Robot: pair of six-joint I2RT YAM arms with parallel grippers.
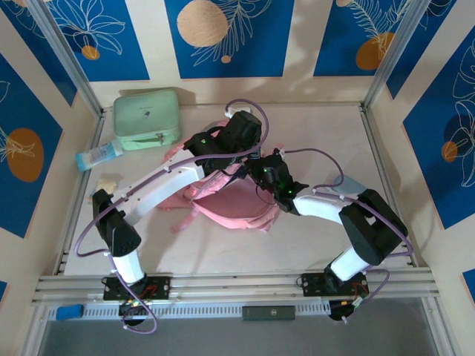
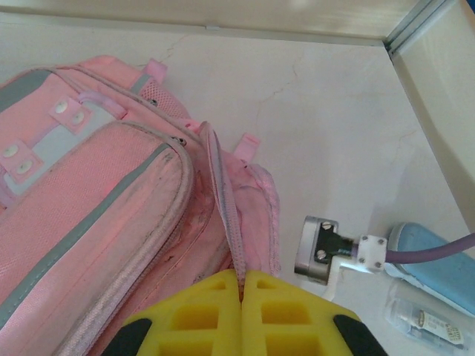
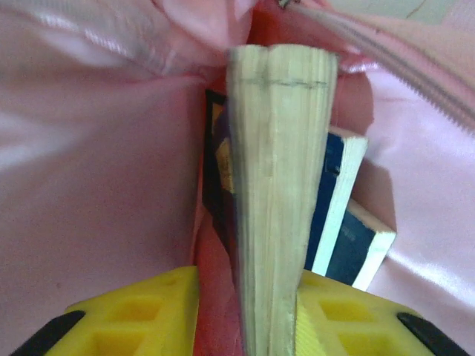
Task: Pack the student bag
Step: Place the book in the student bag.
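Student bag [image 1: 230,211] on pale table [image 1: 326,126], blue floral walls [image 1: 230,37]; left pincer [image 2: 241,278] tight on it, right pincer [image 3: 249,278] apart round book [image 3: 278,111]

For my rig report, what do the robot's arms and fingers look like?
The left arm and right arm have white links, bulky black joints and thin purple cables looping alongside. The fingers are bright yellow blocks with hollow cells.

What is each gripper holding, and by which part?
Left gripper pinches the student bag by its zip edge. Right gripper straddles a book at its pages, gap showing; apparently loose.
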